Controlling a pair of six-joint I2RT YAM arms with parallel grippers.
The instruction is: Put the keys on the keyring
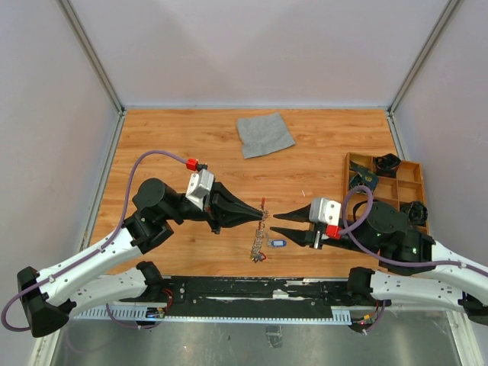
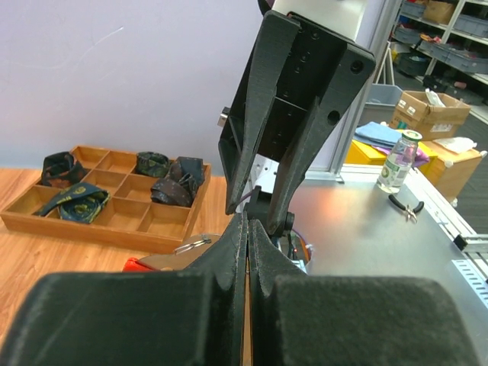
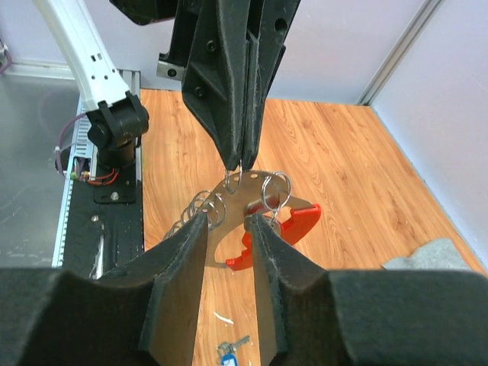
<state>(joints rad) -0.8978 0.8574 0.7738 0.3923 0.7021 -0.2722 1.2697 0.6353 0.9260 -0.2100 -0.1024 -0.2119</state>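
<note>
The keyring (image 3: 252, 200) is a curved silvery plate with a red plastic clip and several split rings, held up off the table. It also shows in the top view (image 1: 261, 206), with its chain (image 1: 258, 242) trailing toward the near edge. My left gripper (image 1: 263, 216) is shut on the plate's upper edge (image 3: 241, 164). My right gripper (image 3: 227, 229) is open, its fingertips still just short of the plate. One blue-headed key (image 1: 277, 244) lies on the table below the jaws and also shows in the right wrist view (image 3: 229, 352). Other keys are not clearly visible.
A grey cloth square (image 1: 264, 134) lies at the back centre. A wooden compartment tray (image 1: 404, 161) with dark items stands at the right and also shows in the left wrist view (image 2: 91, 227). The right gripper's body fills the middle of the left wrist view.
</note>
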